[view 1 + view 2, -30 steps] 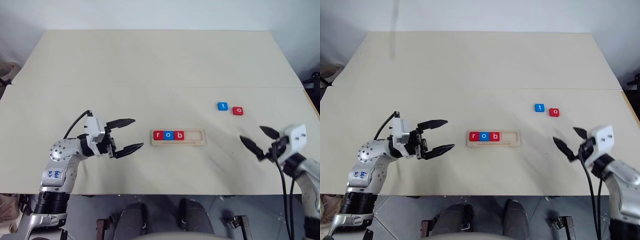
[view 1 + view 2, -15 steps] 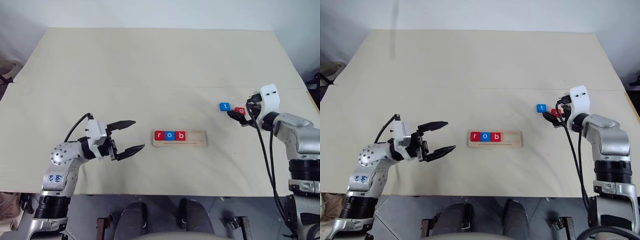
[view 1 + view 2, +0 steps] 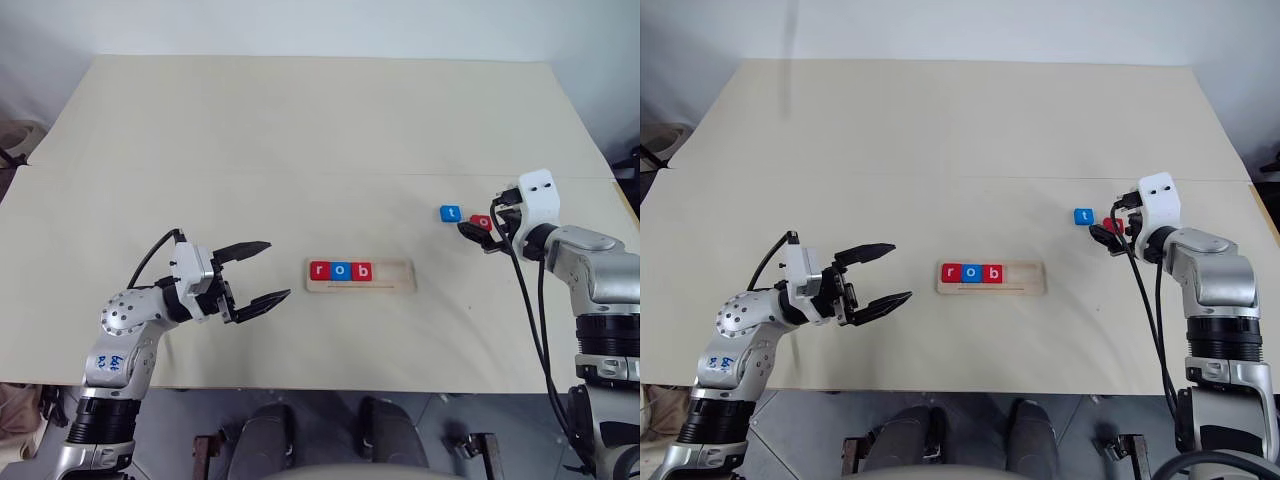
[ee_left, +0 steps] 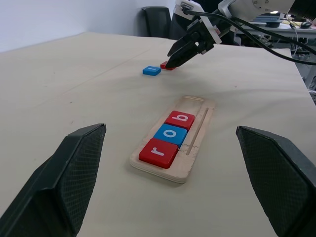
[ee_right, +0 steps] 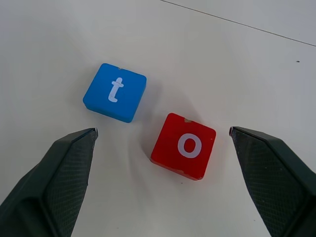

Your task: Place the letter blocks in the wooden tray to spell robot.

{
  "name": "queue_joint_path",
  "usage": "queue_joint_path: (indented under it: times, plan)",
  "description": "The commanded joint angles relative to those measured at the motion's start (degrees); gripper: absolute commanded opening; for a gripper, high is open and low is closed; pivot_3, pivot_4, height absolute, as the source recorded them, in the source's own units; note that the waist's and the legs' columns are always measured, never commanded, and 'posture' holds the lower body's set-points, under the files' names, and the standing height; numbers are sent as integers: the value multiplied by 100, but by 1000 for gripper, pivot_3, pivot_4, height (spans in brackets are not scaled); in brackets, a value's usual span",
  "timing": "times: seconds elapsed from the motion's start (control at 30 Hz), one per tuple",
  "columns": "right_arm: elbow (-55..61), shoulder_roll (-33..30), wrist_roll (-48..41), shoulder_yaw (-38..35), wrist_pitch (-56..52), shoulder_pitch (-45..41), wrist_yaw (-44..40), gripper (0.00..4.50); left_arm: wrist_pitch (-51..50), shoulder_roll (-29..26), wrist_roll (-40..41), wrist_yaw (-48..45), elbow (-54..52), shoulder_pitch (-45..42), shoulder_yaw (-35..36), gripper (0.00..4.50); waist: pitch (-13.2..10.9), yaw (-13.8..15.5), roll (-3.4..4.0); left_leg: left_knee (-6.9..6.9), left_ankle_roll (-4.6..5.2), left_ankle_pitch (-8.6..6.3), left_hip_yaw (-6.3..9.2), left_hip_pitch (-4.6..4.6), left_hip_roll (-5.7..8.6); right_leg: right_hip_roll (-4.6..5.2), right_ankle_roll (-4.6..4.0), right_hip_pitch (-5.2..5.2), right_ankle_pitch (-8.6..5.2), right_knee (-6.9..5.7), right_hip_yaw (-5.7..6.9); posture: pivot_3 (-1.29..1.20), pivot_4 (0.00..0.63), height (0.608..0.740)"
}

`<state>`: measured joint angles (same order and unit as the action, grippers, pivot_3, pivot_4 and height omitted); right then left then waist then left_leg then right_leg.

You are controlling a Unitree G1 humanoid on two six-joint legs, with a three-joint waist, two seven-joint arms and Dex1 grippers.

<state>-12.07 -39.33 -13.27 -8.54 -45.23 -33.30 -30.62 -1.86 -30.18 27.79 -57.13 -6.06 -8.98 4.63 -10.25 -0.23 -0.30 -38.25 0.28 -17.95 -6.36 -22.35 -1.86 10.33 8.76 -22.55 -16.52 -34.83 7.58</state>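
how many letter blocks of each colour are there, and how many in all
red letter blocks: 3 (r, b, o)
blue letter blocks: 2 (o, t)
total: 5

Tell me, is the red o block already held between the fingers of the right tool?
No, the red o block lies flat on the table beside the blue t block, with the right tool open around it.
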Motion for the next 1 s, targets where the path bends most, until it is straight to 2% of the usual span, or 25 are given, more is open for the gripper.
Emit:
queue_joint_path:
  times: [0.03, 0.27, 0.37, 0.6, 0.63, 0.73, 0.87, 1.0]
  plan:
    - [-65, -25, 57, -197, -131, -182, 276, 4485, 62, -6, 14, 17, -184, 4, 57, 4500, 0, 0, 0, 0, 0, 0, 0, 0, 0, 0, 0, 0, 0, 0, 0, 0, 150, 740]
    - [-500, 134, 50, -289, -598, -500, 688, 4485, 48, -21, 22, 46, -226, 19, 84, 4500, 0, -8, 0, 0, 0, 0, -1, 0, -1, 0, 0, -1, 0, -1, -1, 0, 150, 740]
    - [-579, 248, 21, -280, -564, -539, 681, 3910, 47, -22, 21, 57, -224, 22, 91, 4500, 0, -10, 0, 1, 0, 0, -1, 0, -1, 0, 0, -1, 0, 0, -1, 0, 150, 740]
    - [-600, 383, 23, -257, -555, -540, 734, 1578, 46, -17, 27, 66, -196, -21, 81, 4500, 0, -19, 0, -2, 0, 0, -1, 2, -1, 0, 0, 0, 0, -5, -2, 0, 150, 740]
    - [-556, 359, 63, -277, -550, -531, 810, 1438, 44, -23, 28, 59, -189, -30, 80, 4500, 0, -19, 0, -2, 0, 0, -1, 2, -1, 0, 0, 0, 0, -5, -2, 0, 150, 740]
    - [-16, 288, -82, -542, -839, -372, 906, 1438, 32, -51, 54, 19, -177, -32, 95, 4500, 0, -9, 0, -2, 0, 0, -1, 2, -1, 0, 0, 0, 0, -5, -3, 0, 150, 740]
    - [1508, 248, -471, -919, -1894, 284, 890, 1438, 34, -64, 66, -101, 6, -120, 82, 4500, 0, 25, 0, 2, 0, 0, 3, -6, -1, 0, 0, -3, 0, 3, 2, 0, 150, 740]
    - [3192, 649, -848, -1501, -3134, 1083, 1127, 1438, -19, -37, 83, -251, 210, -302, 1, 4500, 1, 26, 1, 3, 0, 0, 5, -7, -1, 0, 0, -3, 0, 5, 4, 0, 150, 740]
